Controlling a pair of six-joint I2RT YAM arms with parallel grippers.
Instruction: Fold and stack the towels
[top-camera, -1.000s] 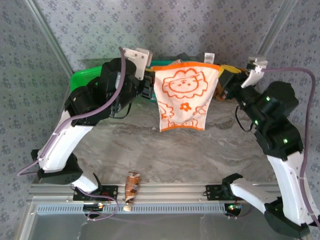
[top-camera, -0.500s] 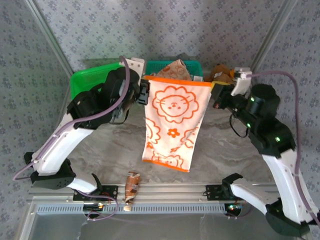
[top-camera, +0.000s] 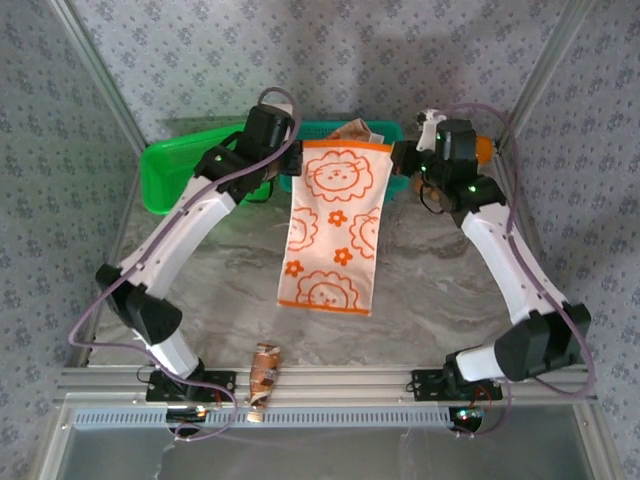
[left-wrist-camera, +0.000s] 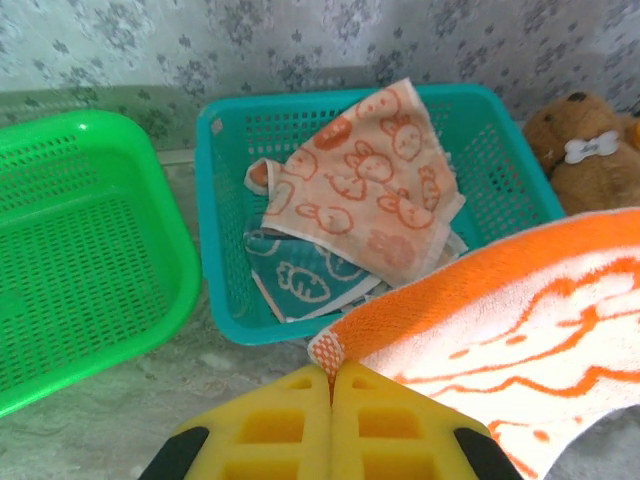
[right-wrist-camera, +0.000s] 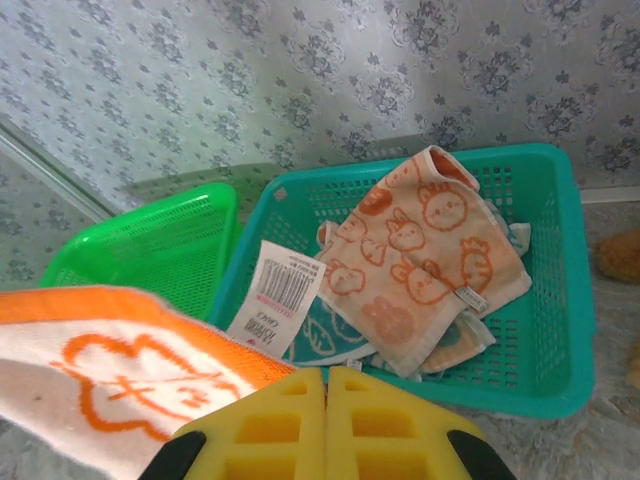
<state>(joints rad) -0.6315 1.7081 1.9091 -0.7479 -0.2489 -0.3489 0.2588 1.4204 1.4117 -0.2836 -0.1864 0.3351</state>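
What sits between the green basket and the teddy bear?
A teal basket holding a peach towel and a teal towel, seen in the left wrist view.

orange lion towel (top-camera: 330, 225) hangs stretched between left gripper (top-camera: 295, 162) and right gripper (top-camera: 398, 158).

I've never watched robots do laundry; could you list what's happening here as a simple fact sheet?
held item: orange lion towel, gripped by two top corners
left gripper: shut on one corner
right gripper: shut on the other corner
teal basket: peach towel lying over teal towel
green basket: left of teal basket
teddy bear: right of teal basket
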